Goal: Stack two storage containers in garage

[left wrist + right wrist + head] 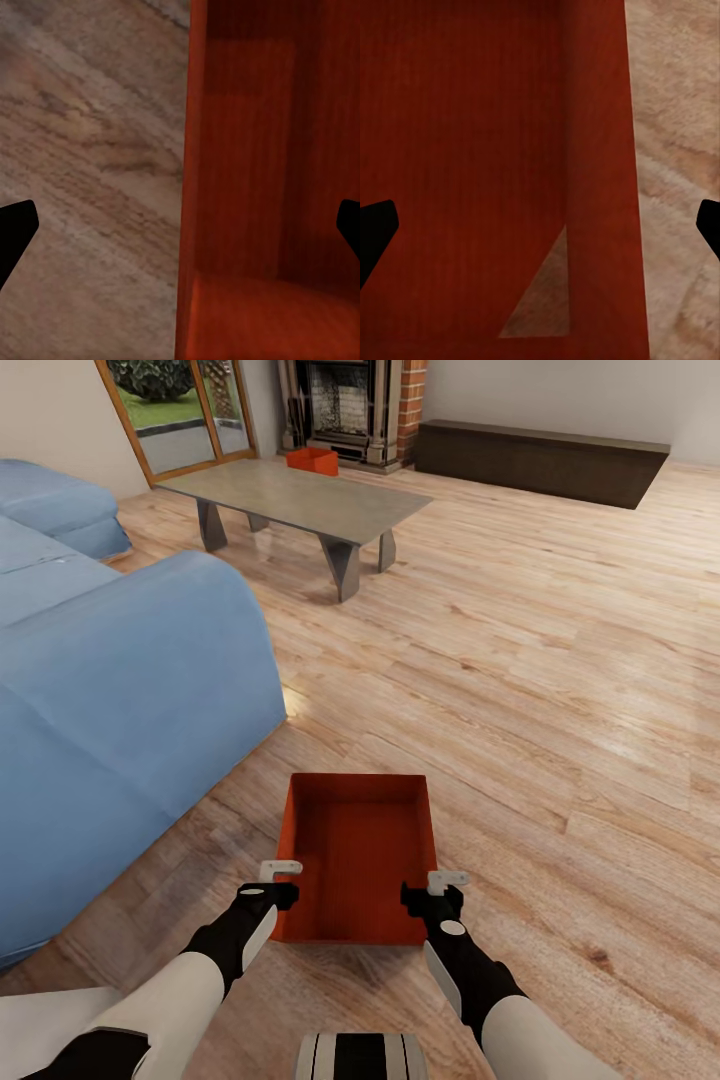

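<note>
Head view is showing a storage container [360, 855] sitting on the wood plank floor [560, 690], open top up, its long axis running away from the robot toward the low grey table [300, 495]. Left gripper [272, 887] is straddling the left wall, right gripper [440, 893] the right wall; both sets of jaws are standing wide apart, gripping nothing. Blue sofa [110, 700] is crowding the left side, while bare planks are lying open to the right. A second storage container [312, 460] is resting beyond the table's far edge, by the brick fireplace [355, 405].
</note>
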Available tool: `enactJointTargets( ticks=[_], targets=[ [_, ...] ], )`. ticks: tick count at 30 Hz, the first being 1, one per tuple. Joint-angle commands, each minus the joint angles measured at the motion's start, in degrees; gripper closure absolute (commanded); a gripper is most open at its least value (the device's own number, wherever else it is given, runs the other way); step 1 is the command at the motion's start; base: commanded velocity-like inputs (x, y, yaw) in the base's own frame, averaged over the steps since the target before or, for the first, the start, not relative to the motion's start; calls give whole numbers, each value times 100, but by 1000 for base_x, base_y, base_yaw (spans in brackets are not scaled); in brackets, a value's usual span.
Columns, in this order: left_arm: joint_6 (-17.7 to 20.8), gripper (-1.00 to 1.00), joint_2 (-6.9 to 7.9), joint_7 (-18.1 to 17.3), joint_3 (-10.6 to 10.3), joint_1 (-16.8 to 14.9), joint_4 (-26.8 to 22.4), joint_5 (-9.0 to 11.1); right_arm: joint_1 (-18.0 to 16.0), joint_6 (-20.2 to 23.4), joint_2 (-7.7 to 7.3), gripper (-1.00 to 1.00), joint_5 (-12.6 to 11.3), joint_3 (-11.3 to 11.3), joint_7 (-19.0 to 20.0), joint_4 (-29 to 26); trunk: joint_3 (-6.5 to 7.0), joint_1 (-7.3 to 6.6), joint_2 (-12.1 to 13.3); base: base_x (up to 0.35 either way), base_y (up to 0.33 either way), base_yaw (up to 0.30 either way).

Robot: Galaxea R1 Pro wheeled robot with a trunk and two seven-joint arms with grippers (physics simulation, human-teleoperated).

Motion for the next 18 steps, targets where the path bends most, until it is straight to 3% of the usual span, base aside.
enactJointTargets(
  ticks=[1, 18],
  targets=[
    [34, -100, 4, 39, -43, 0, -11, 32, -3, -11, -7, -100, -7, 33, -42, 5, -3, -1, -1, 0, 0, 0],
    [34, -100, 2, 39, -43, 0, -11, 34, -4, -18, -31, -100, -6, 34, -41, 5, -3, -1, -1, 0, 0, 0]
  ],
)
